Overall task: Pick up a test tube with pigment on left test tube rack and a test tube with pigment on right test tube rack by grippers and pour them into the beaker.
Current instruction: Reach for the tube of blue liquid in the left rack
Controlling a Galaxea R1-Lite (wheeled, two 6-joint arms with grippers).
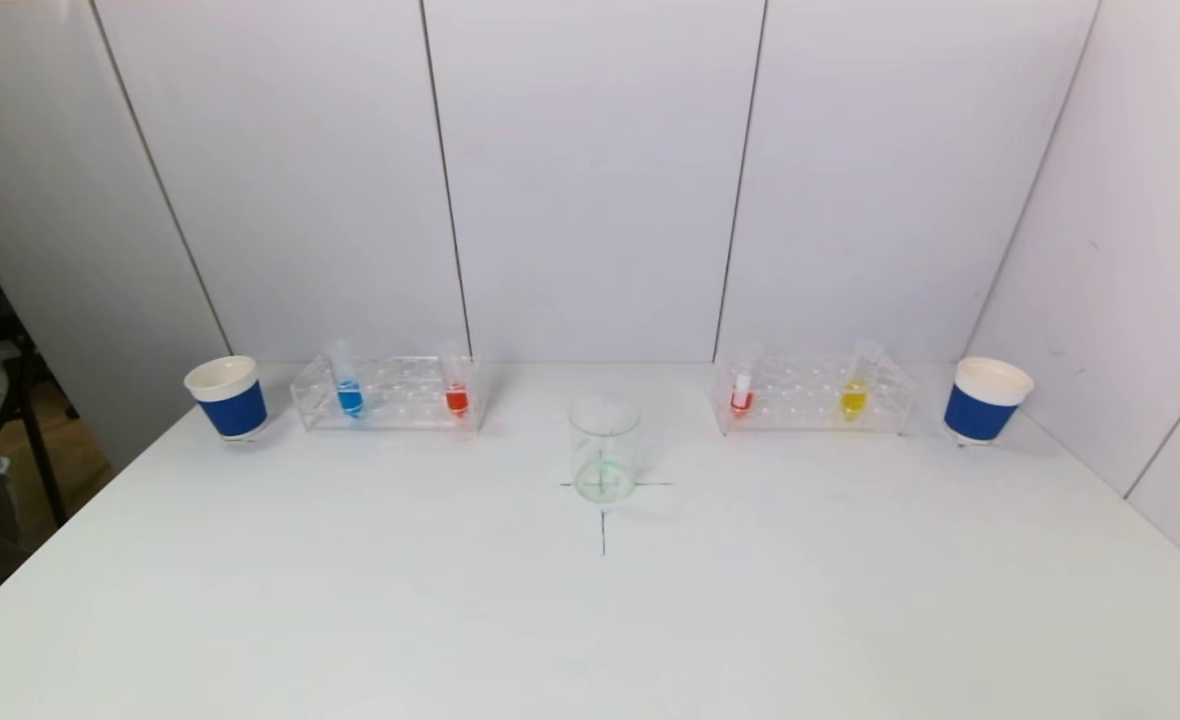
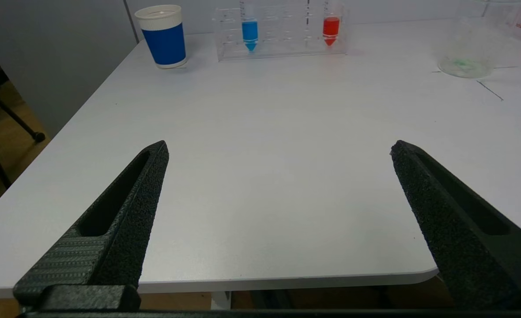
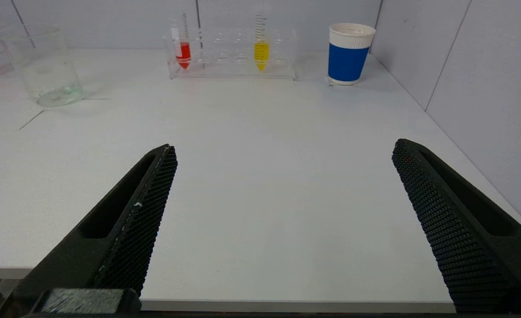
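- Our left gripper (image 2: 278, 148) has its jaws wide apart, with nothing between them; it hangs at the near edge of the white table (image 2: 265, 185), on the left side, well apart from everything on it.
- Our right gripper (image 3: 282, 148) also has its jaws wide apart and holds nothing; it hangs at the near edge of the table on the right side.
- Neither gripper shows in the head view.
- The glass beaker (image 1: 604, 449) stands upright in the middle of the table, on a cross of thin black lines, with a faint green trace at its bottom.
- The left test tube rack (image 1: 387, 393) is clear and stands near the back wall, left of the beaker.
- In it stand two tubes upright: the blue test tube (image 1: 348, 385) at its left end and the red test tube (image 1: 456, 386) at its right end.
- The right test tube rack (image 1: 812, 391) stands near the back wall, right of the beaker.
- It holds a second red test tube (image 1: 742, 388) at its left end and the yellow test tube (image 1: 855, 385) toward its right end.
- A blue and white paper cup (image 1: 227, 398) stands just beside the left rack, on its outer side.
- Another paper cup (image 1: 986, 400) stands just beside the right rack, on its outer side.
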